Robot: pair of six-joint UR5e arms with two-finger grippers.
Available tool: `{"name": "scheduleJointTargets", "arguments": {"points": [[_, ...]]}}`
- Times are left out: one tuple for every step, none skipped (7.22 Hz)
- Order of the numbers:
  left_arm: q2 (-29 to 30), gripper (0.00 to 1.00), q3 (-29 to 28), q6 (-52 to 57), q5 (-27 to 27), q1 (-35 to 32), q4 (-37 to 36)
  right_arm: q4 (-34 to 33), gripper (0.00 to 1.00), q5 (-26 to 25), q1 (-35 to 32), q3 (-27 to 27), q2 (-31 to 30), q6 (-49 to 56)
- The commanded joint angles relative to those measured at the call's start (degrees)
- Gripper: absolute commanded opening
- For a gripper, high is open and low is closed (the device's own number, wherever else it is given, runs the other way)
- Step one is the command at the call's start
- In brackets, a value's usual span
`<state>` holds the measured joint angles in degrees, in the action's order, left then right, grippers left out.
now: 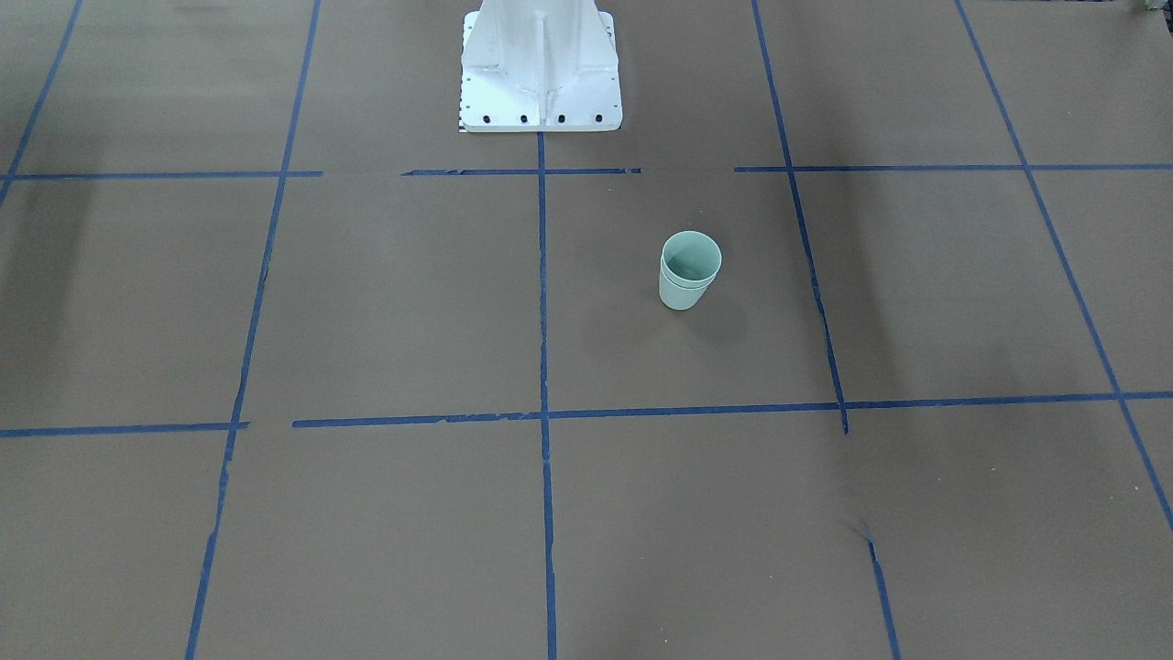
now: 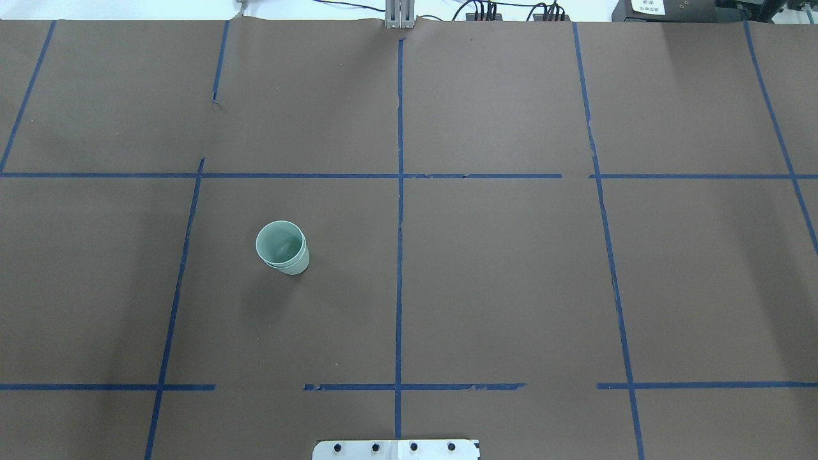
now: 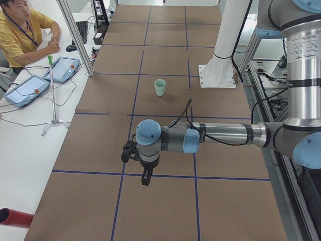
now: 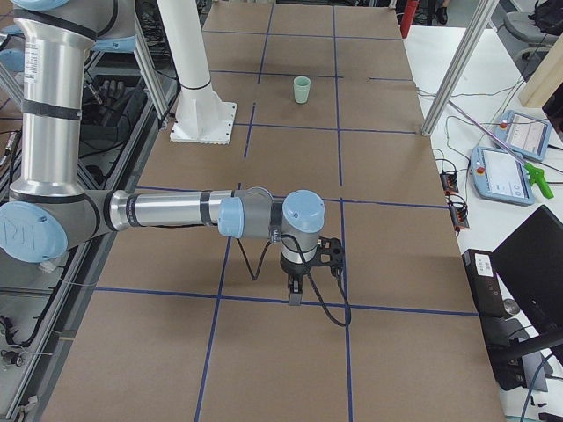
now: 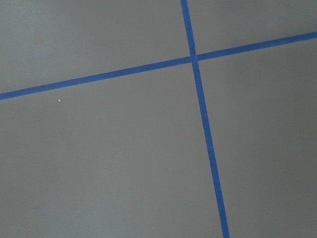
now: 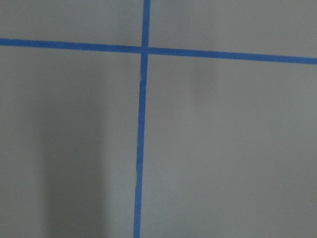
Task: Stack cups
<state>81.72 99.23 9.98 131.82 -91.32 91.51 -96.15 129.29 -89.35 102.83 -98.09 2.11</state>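
Two cups (image 1: pixel 689 270) sit nested, one inside the other, upright on the table (image 2: pixel 511 287). The inner rim shows just above the outer rim and looks level all round. The stack stands alone, touching nothing, and on this evidence the stacking looks done.

The left gripper (image 3: pixel 145 181) hangs pointing down over the table. The cups are well apart from it, further along toward the table's middle. Nothing is in it or under it. It shows only in the side view, so I cannot tell if the jaws are parted or closed.

The right gripper (image 4: pixel 293 299) also points down over the opposite end of the table. The cups are well apart from it too, and look further from it than from the left gripper. It carries nothing I can see. Again only a side view shows it, so I cannot tell how far it is open.

Both wrist views show only bare table and blue tape lines (image 5: pixel 198 99), with no cup near either gripper.

As for doing the step in hand well, the job now is probably just to leave the stack alone. Keep both arms out wide and avoid any sweep across the middle. The stack is light plastic and would likely tip from a slight knock. If it needs reseating, the left gripper is the nearer one. It should come straight down over the rim and press gently, not sideways.
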Motion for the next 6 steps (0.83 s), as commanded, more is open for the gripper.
{"name": "scheduleJointTargets", "arguments": {"points": [[0.1,1.0,-0.1,0.0,0.3,0.0,0.1,0.0,1.0,0.0,0.0,0.0,0.0,0.0],[0.2,1.0,0.2,0.0,0.4,0.1,0.3,0.0,1.0,0.0,0.0,0.0,0.0,0.0],[0.1,1.0,0.7,0.0,0.5,0.1,0.2,0.0,1.0,0.0,0.0,0.0,0.0,0.0],[0.1,1.0,0.4,0.0,0.4,0.1,0.3,0.0,1.0,0.0,0.1,0.0,-0.1,0.0],[0.1,1.0,0.4,0.0,0.4,0.1,0.3,0.0,1.0,0.0,0.0,0.0,-0.1,0.0],[0.1,1.0,0.6,0.0,0.4,0.2,0.3,0.0,1.0,0.0,0.0,0.0,-0.1,0.0]]}}
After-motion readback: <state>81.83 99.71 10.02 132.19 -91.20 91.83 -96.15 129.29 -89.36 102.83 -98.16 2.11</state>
